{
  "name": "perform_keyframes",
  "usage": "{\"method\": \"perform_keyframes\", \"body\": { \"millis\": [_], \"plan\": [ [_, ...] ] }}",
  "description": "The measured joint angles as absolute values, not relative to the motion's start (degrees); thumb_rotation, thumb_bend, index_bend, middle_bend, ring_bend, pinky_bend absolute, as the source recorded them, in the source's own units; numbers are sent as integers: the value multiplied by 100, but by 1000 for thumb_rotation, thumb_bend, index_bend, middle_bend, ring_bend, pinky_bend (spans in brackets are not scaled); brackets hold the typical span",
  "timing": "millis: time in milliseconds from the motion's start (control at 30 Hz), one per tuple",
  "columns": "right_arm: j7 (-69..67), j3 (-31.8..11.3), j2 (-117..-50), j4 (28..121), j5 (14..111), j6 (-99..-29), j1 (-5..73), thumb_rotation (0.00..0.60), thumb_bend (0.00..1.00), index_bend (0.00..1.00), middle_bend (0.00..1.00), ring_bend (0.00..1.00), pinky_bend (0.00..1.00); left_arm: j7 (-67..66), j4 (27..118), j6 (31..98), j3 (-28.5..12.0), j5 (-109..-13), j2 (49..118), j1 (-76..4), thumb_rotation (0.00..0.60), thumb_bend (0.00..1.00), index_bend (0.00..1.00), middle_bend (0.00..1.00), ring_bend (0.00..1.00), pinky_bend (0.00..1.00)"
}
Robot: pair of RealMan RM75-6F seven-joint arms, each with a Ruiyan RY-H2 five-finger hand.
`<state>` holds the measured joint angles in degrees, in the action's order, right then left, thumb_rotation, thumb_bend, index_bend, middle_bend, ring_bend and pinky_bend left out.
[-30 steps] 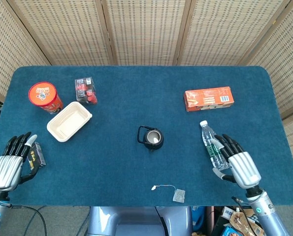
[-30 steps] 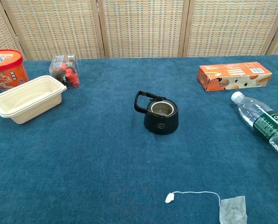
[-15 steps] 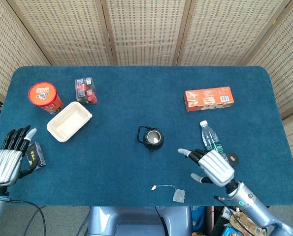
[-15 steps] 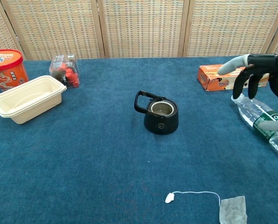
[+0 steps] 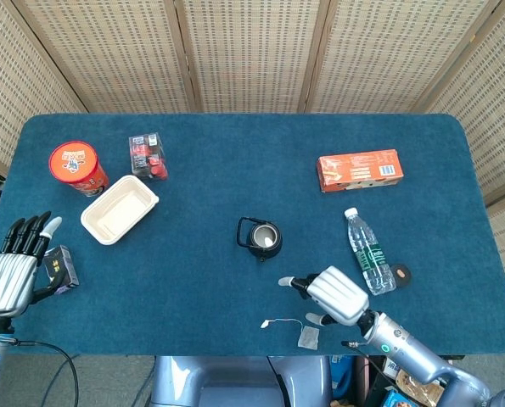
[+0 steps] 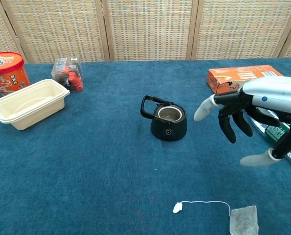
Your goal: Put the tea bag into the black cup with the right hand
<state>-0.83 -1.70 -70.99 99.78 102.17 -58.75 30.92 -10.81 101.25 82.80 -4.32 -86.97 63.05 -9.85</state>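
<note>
The tea bag [image 5: 309, 338] [image 6: 243, 220] lies flat near the table's front edge, and its white string runs left to a small tag [image 6: 177, 207]. The black cup [image 5: 261, 238] [image 6: 167, 121], with a handle on its left, stands upright at the middle of the table. My right hand [image 5: 333, 295] [image 6: 255, 112] hovers open above the table, just right of and above the tea bag, fingers spread and holding nothing. My left hand [image 5: 11, 271] hovers open at the table's left front edge beside a small dark box [image 5: 61, 267].
A water bottle [image 5: 370, 253] lies right of my right hand with a black disc [image 5: 400, 274] beside it. An orange box [image 5: 359, 170] is at the back right. At the back left are a red tub [image 5: 77, 166], a cream tray [image 5: 120, 209] and a clear packet [image 5: 148, 155].
My right hand has swung left from beside the water bottle towards the tea bag, fingers spread. The left hand has barely shifted.
</note>
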Motion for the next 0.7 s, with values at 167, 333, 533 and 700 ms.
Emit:
{"method": "perform_keyframes", "body": {
  "millis": [167, 333, 533, 700],
  "plan": [
    [138, -157, -7243, 9948, 10054, -5568, 3237, 600, 353, 353, 690, 707, 913, -1070, 10102, 8245, -438, -8671, 6317, -1011, 600, 377, 0, 0, 0, 0],
    [390, -142, -7369, 9963, 9920, -5387, 3335, 600, 353, 402, 738, 751, 949, -1064, 10072, 8223, -441, -8639, 6337, -1027, 600, 378, 0, 0, 0, 0],
    [676, -136, -7548, 9958, 9729, -5180, 3442, 600, 353, 419, 772, 784, 965, -1035, 10019, 8206, -435, -8605, 6366, -1034, 600, 377, 0, 0, 0, 0],
    [958, -137, -7713, 9917, 9561, -5003, 3530, 600, 353, 428, 793, 805, 987, -998, 9969, 8197, -433, -8586, 6396, -1042, 600, 377, 0, 0, 0, 0]
  ]
}}
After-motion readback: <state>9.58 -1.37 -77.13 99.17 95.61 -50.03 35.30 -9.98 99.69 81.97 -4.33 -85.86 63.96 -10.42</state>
